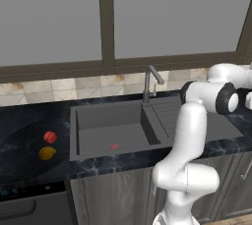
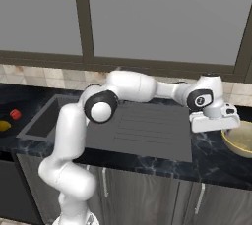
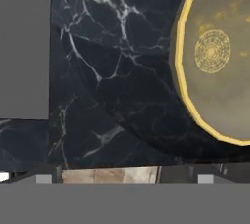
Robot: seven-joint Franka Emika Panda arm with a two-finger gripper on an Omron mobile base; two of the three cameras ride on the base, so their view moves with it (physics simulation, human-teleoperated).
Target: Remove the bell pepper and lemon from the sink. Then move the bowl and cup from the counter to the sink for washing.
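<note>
Overhead, the wide-open, empty gripper (image 2: 215,121) hovers beside the shiny golden-brass bowl (image 3: 215,56) on the black marble tabletop (image 3: 112,81); red bell pepper (image 1: 50,137) and yellow lemon (image 1: 47,153) lie left of the dark grey sink (image 1: 108,130).

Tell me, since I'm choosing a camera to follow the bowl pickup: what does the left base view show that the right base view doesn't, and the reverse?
Left base view alone: the faucet and the reddish drain spot in the sink.
Right base view alone: the bowl on the counter, with the claw beside it.
Both: the bell pepper and lemon on the counter left of the sink, and the ribbed drainboard.
</note>
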